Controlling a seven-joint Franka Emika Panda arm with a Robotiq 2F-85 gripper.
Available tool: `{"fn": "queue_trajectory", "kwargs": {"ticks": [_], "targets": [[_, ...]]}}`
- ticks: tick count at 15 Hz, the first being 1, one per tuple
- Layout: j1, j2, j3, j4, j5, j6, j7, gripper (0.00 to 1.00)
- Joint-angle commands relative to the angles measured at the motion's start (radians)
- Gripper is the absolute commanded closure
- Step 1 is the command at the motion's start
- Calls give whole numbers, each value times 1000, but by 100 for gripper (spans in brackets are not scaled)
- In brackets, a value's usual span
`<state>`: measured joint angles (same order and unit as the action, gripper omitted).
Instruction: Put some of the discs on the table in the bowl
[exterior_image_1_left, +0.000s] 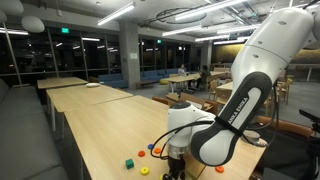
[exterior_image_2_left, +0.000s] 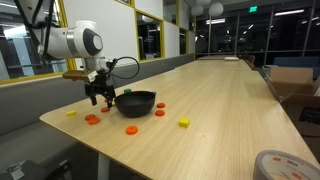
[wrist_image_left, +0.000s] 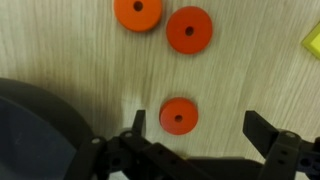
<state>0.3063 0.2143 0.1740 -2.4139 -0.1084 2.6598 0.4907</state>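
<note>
Discs (wrist_image_left: 189, 30) sit loose beside the bowl (wrist_image_left: 35, 130), gripper (wrist_image_left: 199, 124) spread wide around one orange disc (wrist_image_left: 178, 117), probably lining up a grab.

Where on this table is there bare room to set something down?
The long stretch of table beyond the bowl looks mostly bare far back. It is crowded round the bowl, where discs lie and the gripper hangs.
</note>
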Motion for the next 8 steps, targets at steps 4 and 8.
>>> {"fn": "queue_trajectory", "kwargs": {"ticks": [4,8], "targets": [[11,3,-4,6,20,19,3,0],[7,-3,28,7,69,20,-33,0]]}}
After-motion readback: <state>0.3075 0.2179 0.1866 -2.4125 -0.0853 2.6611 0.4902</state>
